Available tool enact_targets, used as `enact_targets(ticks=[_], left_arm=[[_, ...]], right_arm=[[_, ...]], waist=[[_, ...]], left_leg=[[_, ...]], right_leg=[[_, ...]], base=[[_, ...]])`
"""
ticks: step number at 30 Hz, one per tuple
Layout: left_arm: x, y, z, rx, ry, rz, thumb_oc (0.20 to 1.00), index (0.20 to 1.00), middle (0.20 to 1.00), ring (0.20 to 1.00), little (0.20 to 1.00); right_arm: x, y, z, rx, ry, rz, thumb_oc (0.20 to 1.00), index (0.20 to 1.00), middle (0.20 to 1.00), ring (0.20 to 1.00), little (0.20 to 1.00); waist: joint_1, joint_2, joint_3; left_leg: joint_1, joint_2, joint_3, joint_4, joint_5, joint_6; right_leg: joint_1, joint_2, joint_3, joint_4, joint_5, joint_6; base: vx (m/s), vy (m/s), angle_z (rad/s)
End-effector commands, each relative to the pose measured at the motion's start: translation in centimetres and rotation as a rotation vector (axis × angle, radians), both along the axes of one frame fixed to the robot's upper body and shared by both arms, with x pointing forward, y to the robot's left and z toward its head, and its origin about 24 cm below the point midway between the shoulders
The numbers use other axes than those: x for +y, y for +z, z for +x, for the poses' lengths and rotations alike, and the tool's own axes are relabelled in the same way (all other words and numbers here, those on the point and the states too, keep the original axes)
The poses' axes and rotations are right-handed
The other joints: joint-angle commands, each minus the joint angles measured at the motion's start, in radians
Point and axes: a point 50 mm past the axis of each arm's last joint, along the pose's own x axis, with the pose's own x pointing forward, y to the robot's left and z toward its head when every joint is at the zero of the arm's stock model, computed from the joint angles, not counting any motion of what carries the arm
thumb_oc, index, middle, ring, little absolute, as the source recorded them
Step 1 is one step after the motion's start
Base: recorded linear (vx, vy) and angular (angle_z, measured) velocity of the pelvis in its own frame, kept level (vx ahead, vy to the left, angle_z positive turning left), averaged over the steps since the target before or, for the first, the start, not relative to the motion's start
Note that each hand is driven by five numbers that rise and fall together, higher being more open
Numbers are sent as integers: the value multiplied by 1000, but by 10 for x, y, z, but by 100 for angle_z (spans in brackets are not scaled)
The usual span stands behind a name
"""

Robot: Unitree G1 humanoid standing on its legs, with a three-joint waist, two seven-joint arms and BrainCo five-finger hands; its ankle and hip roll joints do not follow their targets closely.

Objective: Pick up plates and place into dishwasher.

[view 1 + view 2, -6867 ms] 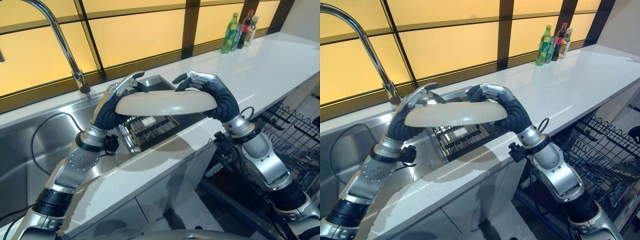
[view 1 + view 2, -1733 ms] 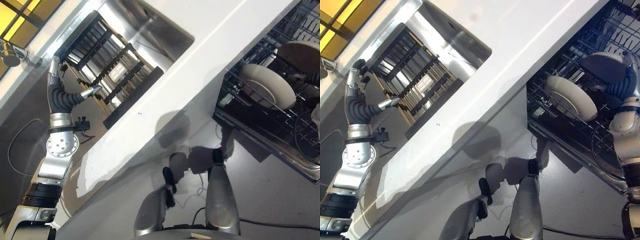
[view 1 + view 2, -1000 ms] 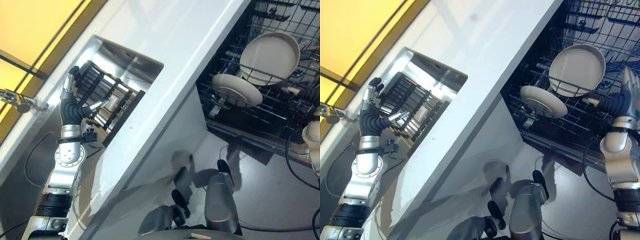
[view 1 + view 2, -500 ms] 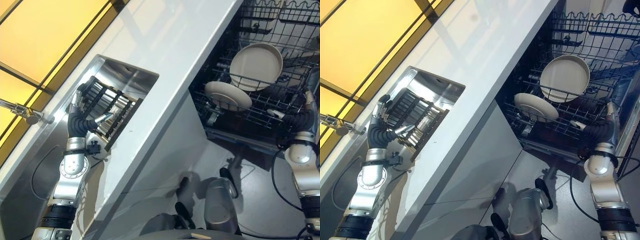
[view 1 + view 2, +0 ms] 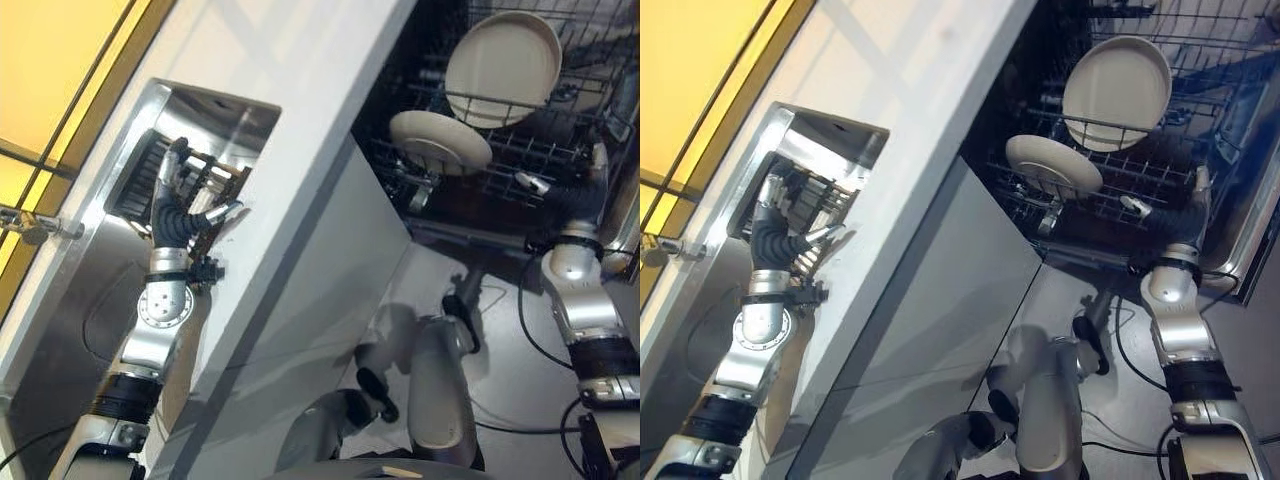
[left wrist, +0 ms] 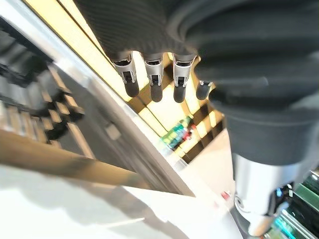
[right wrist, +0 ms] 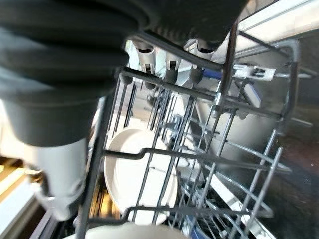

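White countertop (image 5: 300, 150), steel sink (image 5: 90, 290), amber window panels (image 5: 60, 60), grey floor (image 5: 510, 390).

A steel sink (image 5: 95, 290) is set into a white counter (image 5: 290, 190), with a dark drying rack (image 5: 150, 185) inside it. Green bottles (image 6: 175, 135) stand far along the counter by amber window panels (image 5: 60, 70).

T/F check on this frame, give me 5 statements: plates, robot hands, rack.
1. Two plates sit in the dishwasher rack. True: the upright plate and the tilted plate.
2. The right robot hand grips a plate. False: it holds nothing, fingers straight by the rack.
3. The left robot hand is over the sink. True.
4. The left robot hand carries a plate. False: it is open and empty.
5. The dishwasher rack is pushed in and shut. False: it is pulled out.
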Motion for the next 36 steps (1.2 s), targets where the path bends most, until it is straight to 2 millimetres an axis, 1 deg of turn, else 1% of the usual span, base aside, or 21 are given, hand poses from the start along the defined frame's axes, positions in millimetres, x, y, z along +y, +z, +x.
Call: enact_targets(ticks=[1, 4, 8, 10, 16, 19, 21, 23, 25, 26, 27, 30, 32, 33, 36], left_arm=[[-3, -3, 1, -18, 16, -28, 1000, 1000, 1000, 1000, 1000], [-5, -5, 1, -18, 16, -50, 1000, 1000, 1000, 1000, 1000], [-11, -8, 0, -17, 11, -68, 1000, 1000, 1000, 1000, 1000], [-14, -8, 0, -22, 5, -71, 1000, 1000, 1000, 1000, 1000], [-16, -10, -1, -24, 2, -84, 1000, 1000, 1000, 1000, 1000], [-17, -12, -2, -17, -3, -92, 1000, 1000, 1000, 1000, 1000], [-20, -13, -3, -15, -8, -95, 1000, 1000, 1000, 1000, 1000], [-20, -12, -3, -16, -13, -97, 1000, 1000, 1000, 1000, 1000], [-19, -11, -3, -17, -15, -98, 1000, 1000, 1000, 1000, 1000], [-20, -11, -4, -17, -16, -97, 1000, 1000, 1000, 1000, 1000], [-20, -11, -4, -18, -15, -96, 1000, 1000, 1000, 1000, 1000], [-21, -11, -3, -18, -22, -89, 1000, 1000, 1000, 1000, 1000], [-21, -7, -1, -27, -30, -78, 1000, 1000, 1000, 1000, 1000], [-21, -4, 0, -37, -34, -68, 1000, 1000, 1000, 1000, 1000], [-18, 6, 4, -56, -47, -48, 1000, 1000, 1000, 1000, 1000]], right_arm=[[10, 34, 1, -190, -49, -31, 1000, 1000, 1000, 1000, 1000], [11, 36, -2, -245, -104, -37, 1000, 1000, 1000, 1000, 1000], [12, 31, -5, -284, -148, -15, 1000, 1000, 1000, 1000, 1000], [12, 30, -5, -284, -159, -11, 1000, 1000, 1000, 1000, 1000], [15, 34, -2, -314, -212, -21, 1000, 1000, 1000, 1000, 1000], [14, 35, -6, -351, -255, -38, 1000, 1000, 1000, 1000, 1000], [13, 33, -7, -340, -254, -45, 1000, 1000, 1000, 1000, 1000], [12, 29, -6, -314, -244, -34, 1000, 1000, 1000, 1000, 1000], [10, 27, -5, -289, -235, -22, 1000, 1000, 1000, 1000, 1000], [10, 26, -5, -282, -229, -16, 1000, 1000, 1000, 1000, 1000], [9, 23, -3, -260, -209, 2, 1000, 1000, 1000, 1000, 1000], [9, 20, 2, -211, -176, 37, 1000, 1000, 1000, 1000, 1000], [10, 23, 5, -210, -175, 52, 1000, 1000, 1000, 1000, 1000], [13, 24, 8, -208, -166, 68, 1000, 1000, 1000, 1000, 1000], [19, 34, 16, -217, -164, 97, 1000, 1000, 1000, 1000, 1000]], waist=[[-37, 33, 50], [-50, 47, 60], [-63, 62, 63], [-65, 69, 68], [-72, 88, 80], [-75, 95, 84], [-75, 98, 86], [-71, 98, 85], [-67, 98, 85], [-66, 101, 87], [-63, 99, 89], [-52, 103, 94], [-42, 107, 98], [-32, 108, 98], [-11, 115, 98]], left_leg=[[-34, 84, -53, 197, -97, -24], [-31, 83, -46, 196, -105, -21], [-29, 76, -40, 197, -111, -17], [-32, 70, -42, 202, -115, -15], [-50, 59, -38, 223, -126, -9], [-57, 53, -37, 233, -132, -5], [-64, 47, -42, 237, -135, -3], [-75, 41, -44, 235, -129, -1], [-82, 39, -47, 241, -133, 1], [-85, 39, -51, 251, -144, 1], [-95, 32, -54, 251, -138, 2], [-116, 25, -67, 269, -143, 3], [-133, 26, -77, 293, -155, 2], [-146, 23, -83, 295, -145, 2], [-177, 24, -98, 311, -143, -4]], right_leg=[[30, -85, 57, -79, 16, 48], [15, -79, 66, -70, 6, 47], [1, -74, 81, -69, 4, 45], [-5, -75, 86, -67, 4, 43], [-30, -82, 97, -57, 7, 41], [-39, -85, 101, -50, 10, 40], [-46, -88, 103, -45, 12, 40], [-49, -94, 105, -54, 26, 38], [-52, -99, 106, -55, 27, 38], [-55, -97, 105, -44, 16, 39], [-59, -99, 106, -49, 26, 36], [-74, -106, 107, -29, 23, 31], [-86, -113, 105, -3, 11, 27], [-94, -121, 103, -2, 21, 23], [-116, -142, 96, 19, 22, 16]], base=[[-21, 59, -4], [20, 75, -12], [18, 69, -13], [-7, 50, -14], [7, 50, -6], [33, 43, -1], [32, 30, -3], [14, 11, -4], [1, -2, -2], [0, 0, 0], [0, 0, 0], [-33, -27, 7], [-80, -76, 10], [-113, -96, 12], [-121, -112, 22]])
